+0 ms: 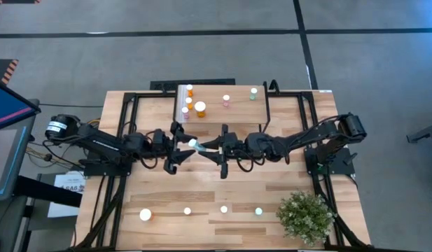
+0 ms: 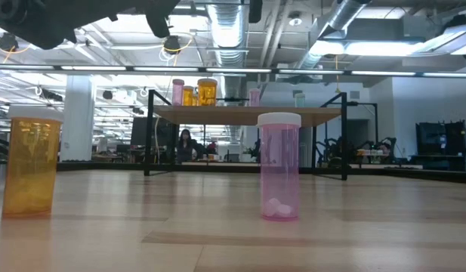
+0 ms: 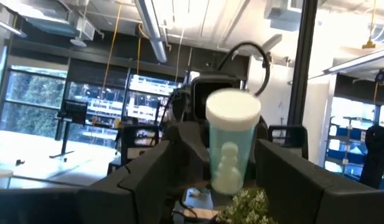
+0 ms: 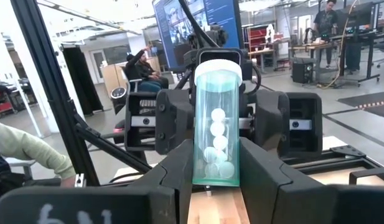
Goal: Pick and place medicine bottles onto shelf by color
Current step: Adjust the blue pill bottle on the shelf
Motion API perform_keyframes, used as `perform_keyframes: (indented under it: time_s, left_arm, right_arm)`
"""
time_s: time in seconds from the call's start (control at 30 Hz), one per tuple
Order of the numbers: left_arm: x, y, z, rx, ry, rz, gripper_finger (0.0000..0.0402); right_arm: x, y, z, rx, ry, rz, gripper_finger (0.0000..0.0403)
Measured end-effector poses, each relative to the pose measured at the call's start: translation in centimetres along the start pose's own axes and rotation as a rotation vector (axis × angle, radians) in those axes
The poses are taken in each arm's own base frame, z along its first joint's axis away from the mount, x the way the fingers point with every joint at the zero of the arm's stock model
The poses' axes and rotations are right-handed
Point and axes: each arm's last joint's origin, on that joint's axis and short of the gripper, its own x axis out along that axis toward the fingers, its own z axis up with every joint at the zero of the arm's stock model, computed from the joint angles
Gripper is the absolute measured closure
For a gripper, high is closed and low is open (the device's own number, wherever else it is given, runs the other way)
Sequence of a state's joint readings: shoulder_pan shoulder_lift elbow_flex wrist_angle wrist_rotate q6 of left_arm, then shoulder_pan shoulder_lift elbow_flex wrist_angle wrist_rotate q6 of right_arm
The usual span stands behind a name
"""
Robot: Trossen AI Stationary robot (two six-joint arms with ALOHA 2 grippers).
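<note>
A teal bottle (image 1: pixel 192 143) with a white cap hangs upright above the table's middle, just in front of the shelf (image 1: pixel 233 115). My right gripper (image 4: pixel 216 180) is shut on it, reaching in from the right. My left gripper (image 3: pixel 220 186) faces it from the left, open, with a finger on either side of the bottle (image 3: pixel 232 149). A gap shows at one finger; at the other I cannot tell whether it touches. On the shelf stand orange bottles (image 1: pixel 200 108), pink ones (image 1: pixel 226 101) and a teal one (image 1: pixel 253 92). My right gripper pinches the lower part of the teal bottle's body (image 4: pixel 216 171) between its two fingers. The fingers (image 4: pixel 266 180) come in about level from the table's right. The bottle stands upright in the hold, cap up, lifted clear of the table.
Near the front edge stand a large orange bottle (image 1: pixel 145 215), a small bottle (image 1: pixel 187 211), a pink one (image 1: pixel 224 209) and a teal one (image 1: pixel 258 211). A potted plant (image 1: pixel 305 215) sits at the front right. The low view shows the orange (image 2: pixel 30 166) and pink (image 2: pixel 279 166) bottles close up.
</note>
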State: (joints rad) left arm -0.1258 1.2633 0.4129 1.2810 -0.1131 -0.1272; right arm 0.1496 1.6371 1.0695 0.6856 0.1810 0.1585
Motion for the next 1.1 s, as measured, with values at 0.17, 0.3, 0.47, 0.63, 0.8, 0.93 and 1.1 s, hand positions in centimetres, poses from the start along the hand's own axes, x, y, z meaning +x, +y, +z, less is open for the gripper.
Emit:
perform_keyframes:
  time_s: [0.17,0.3,0.47,0.63,0.8,0.93,1.1]
  left_arm:
    - [0.4,-0.1,0.4,-0.001,-0.013,-0.002,0.0181]
    - [1.1,-0.2,0.4,0.018,0.025,0.003,0.0181]
    - [1.4,-0.2,0.5,0.022,0.034,0.004,0.0181]
    - [1.4,-0.2,0.4,0.019,0.046,0.005,0.0181]
    - [1.4,-0.2,0.3,0.019,0.055,0.010,0.0182]
    - [1.4,-0.2,0.3,0.018,0.056,0.010,0.0198]
    - [1.4,-0.2,0.3,0.017,0.057,0.002,0.0231]
  right_arm:
    - [0.0,0.0,0.0,-0.001,0.000,0.000,0.0272]
    - [0.0,0.0,0.2,0.005,-0.017,0.002,0.0272]
    - [0.2,0.0,-0.2,0.005,-0.022,0.004,0.0272]
    - [0.3,0.0,-0.5,0.002,-0.011,0.002,0.0272]
    - [0.3,0.0,-0.5,-0.001,-0.007,0.001,0.0272]
    - [0.3,0.0,-0.5,0.000,-0.009,0.001,0.0272]
    - [0.3,0.0,-0.5,0.000,-0.009,0.001,0.0272]
